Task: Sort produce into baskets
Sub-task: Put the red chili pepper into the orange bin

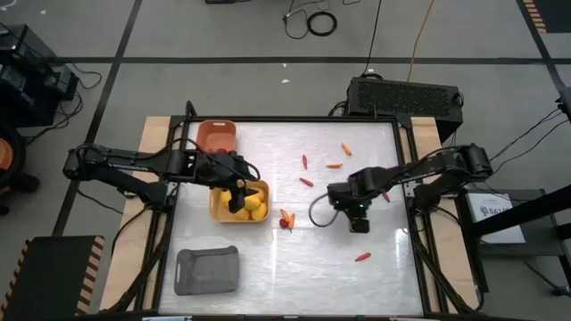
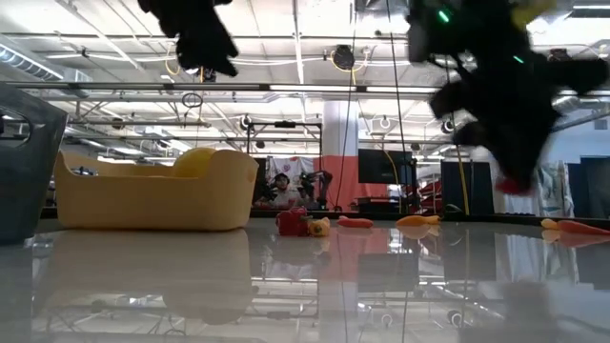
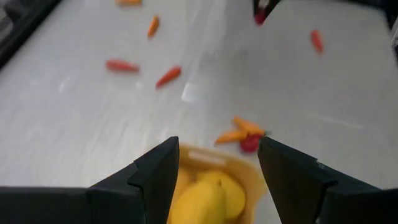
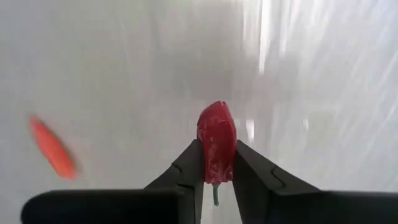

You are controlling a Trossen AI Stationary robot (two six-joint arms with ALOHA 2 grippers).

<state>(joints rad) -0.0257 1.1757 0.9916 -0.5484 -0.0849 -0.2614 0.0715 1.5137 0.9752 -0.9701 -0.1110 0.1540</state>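
My right gripper (image 1: 359, 218) is right of the table's middle and is shut on a small red piece (image 4: 216, 134); both are above the table in the low view (image 2: 515, 184). My left gripper (image 1: 237, 194) hangs open and empty over the yellow basket (image 1: 223, 209), its fingers (image 3: 163, 168) apart above the yellow rounded fruits (image 3: 208, 193) lying in it. The salmon-orange basket (image 1: 217, 135) stands at the far left and the grey basket (image 1: 207, 269) at the near left, both flat on the table. My right gripper pinches the red piece between its two fingers, on its two sides at the lower part (image 4: 217, 168). The fingers point down from above. The piece sticks out past the fingertips, with a thin green stem (image 4: 215, 194) back between the fingers. It is lifted clear of the table.
Orange sticks and a red berry (image 1: 285, 219) lie just right of the yellow basket. A red stick (image 1: 362, 257) lies near my right gripper on its near side. More red and orange sticks (image 1: 335, 165) lie toward the far edge. The table's near middle is bare.
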